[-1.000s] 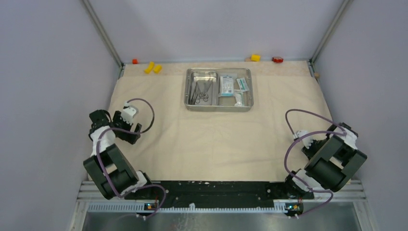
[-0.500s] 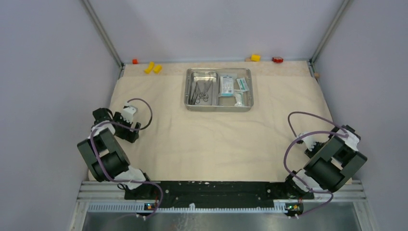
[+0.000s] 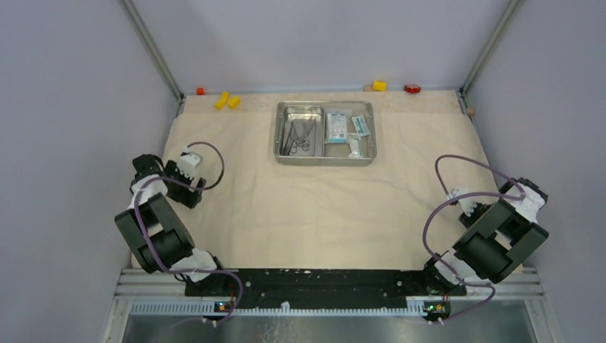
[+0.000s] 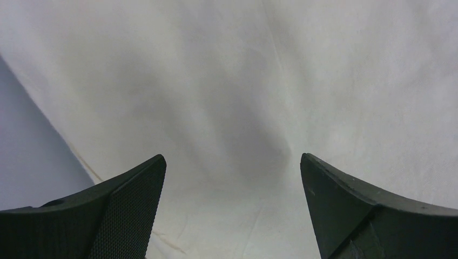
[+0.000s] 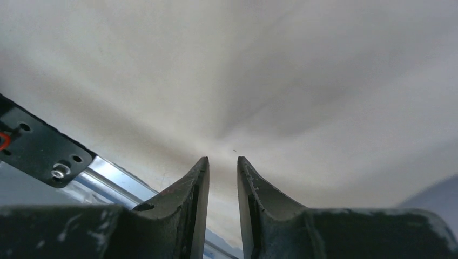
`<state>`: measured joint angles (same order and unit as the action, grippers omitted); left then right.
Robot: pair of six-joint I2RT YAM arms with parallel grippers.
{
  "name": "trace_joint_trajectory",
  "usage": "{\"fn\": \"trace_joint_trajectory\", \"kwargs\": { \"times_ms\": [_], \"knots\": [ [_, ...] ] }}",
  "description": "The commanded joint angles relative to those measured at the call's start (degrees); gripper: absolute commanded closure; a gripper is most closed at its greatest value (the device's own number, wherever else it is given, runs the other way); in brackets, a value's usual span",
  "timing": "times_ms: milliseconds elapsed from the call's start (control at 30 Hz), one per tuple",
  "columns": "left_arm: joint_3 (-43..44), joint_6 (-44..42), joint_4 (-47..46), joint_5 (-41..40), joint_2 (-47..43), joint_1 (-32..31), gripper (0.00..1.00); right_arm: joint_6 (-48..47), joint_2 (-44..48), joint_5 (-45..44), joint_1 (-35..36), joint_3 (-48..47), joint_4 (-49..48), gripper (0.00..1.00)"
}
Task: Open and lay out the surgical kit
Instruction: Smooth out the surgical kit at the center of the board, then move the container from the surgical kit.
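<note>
The beige cloth wrap [image 3: 321,207] lies spread flat over the table. At its far middle stands the steel tray [image 3: 325,161], holding scissors and forceps [image 3: 299,136] on the left and white-and-teal packets [image 3: 336,126] on the right. My left gripper [image 3: 194,187] hovers low over the cloth's left edge. In the left wrist view that gripper [image 4: 231,157] is wide open with only cloth [image 4: 243,81] below it. My right gripper [image 3: 468,214] sits over the cloth's near right corner. In the right wrist view its [image 5: 222,159] jaws stand a narrow gap apart with nothing between them.
Small yellow blocks [image 3: 227,101] and red blocks [image 3: 411,88] lie along the back edge beyond the cloth. Grey walls close in on both sides. The black base plate [image 5: 38,145] and a metal rail [image 5: 116,181] run just past the cloth's near edge.
The left arm has shifted slightly to the left, its gripper staying open near the cloth's left edge. The right arm has shifted slightly right and farther away.
</note>
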<state>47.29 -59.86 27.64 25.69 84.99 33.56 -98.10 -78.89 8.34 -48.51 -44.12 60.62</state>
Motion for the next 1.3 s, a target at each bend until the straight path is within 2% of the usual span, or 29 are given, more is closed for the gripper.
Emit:
{"fn": "trace_joint_trajectory", "kwargs": {
  "times_ms": [0,133,333,533,700,867,1033,1267],
  "knots": [
    [8.0,7.1,0.0,8.9,0.5,-1.1,0.01,4.8,-2.8,14.5,2.4,-12.0,6.7,0.73],
    [15.5,18.7,-4.7,10.4,7.0,-5.5,0.01,17.7,-5.2,21.1,10.6,-16.5,0.3,0.72],
    [28.7,31.7,-9.7,7.4,20.4,-12.5,0.01,45.2,-10.5,21.0,22.1,-20.4,-21.7,0.73],
    [41.0,38.3,-11.8,0.9,33.2,-16.7,0.01,61.2,-21.2,20.0,24.6,-30.2,-32.6,0.74],
    [45.5,39.9,-13.1,-4.5,38.7,-17.3,0.01,67.2,-28.9,15.9,26.2,-35.9,-38.4,0.74],
    [46.3,39.5,-13.2,-8.5,40.9,-17.2,0.01,70.3,-36.4,14.2,26.4,-42.4,-39.7,0.76],
    [45.0,38.0,-12.8,-12.2,41.1,-17.2,0.01,68.2,-40.1,10.7,26.3,-43.1,-40.1,0.78],
    [43.8,36.2,-12.8,-17.0,40.0,-17.2,0.01,63.5,-40.1,4.8,25.7,-42.7,-39.5,0.8]
  ]
}}
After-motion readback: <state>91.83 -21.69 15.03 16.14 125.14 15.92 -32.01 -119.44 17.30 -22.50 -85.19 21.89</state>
